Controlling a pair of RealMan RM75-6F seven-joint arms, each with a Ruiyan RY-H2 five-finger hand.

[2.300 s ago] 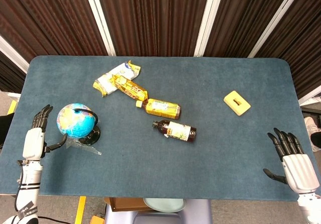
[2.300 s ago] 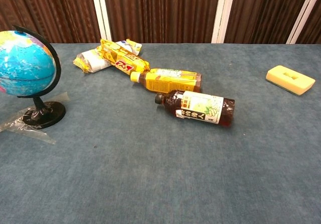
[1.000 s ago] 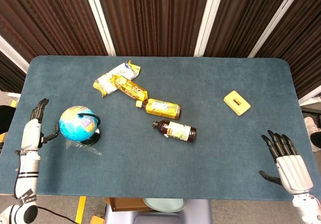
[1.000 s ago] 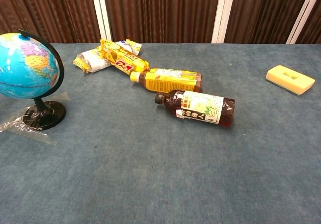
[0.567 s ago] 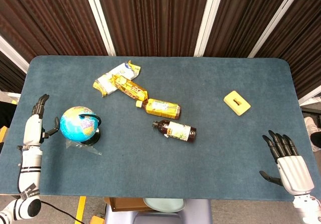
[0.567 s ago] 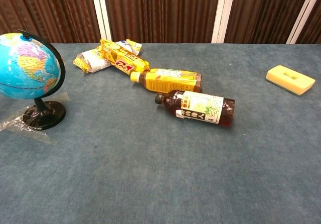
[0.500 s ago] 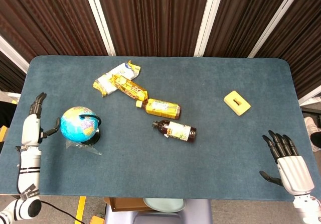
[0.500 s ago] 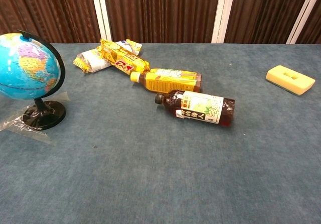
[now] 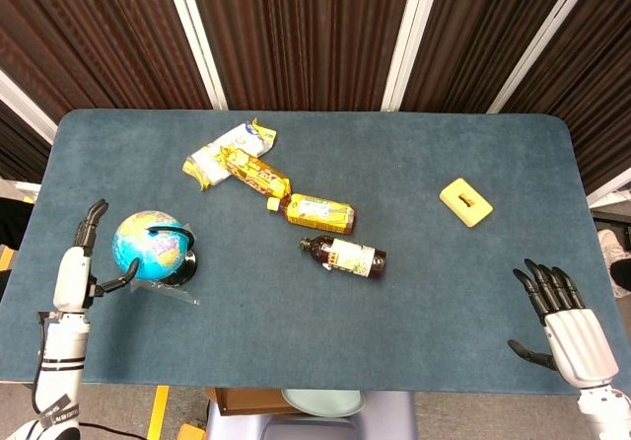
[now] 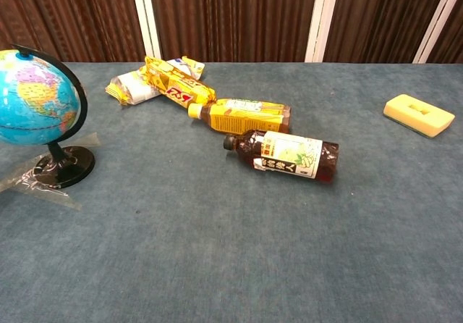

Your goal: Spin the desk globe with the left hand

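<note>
White and black, the left hand (image 9: 77,267) stands at the near left edge of the table (image 9: 414,183), fingers apart and holding nothing, its thumb reaching toward the globe (image 9: 146,244) just beside it; whether the thumb touches the ball cannot be told. The globe sits upright on its black stand (image 10: 64,166), with clear tape (image 10: 29,182) over the base.

To spin it well, the fingers should brush the ball's side lightly, along its widest band, rather than push toward the stand. The stand looks light and could slide or tip despite the tape.

Further right, two bottles lie on their sides: an amber bottle (image 10: 241,115) that looks full of tea, and just near of it a dark bottle (image 10: 286,156), also apparently full. Yellow snack packets (image 10: 160,82) lie at the far side, sealed as far as can be seen. A yellow sponge (image 10: 419,114) lies far right.

The right hand (image 9: 569,327) hangs at the near right edge, fingers spread, empty.
</note>
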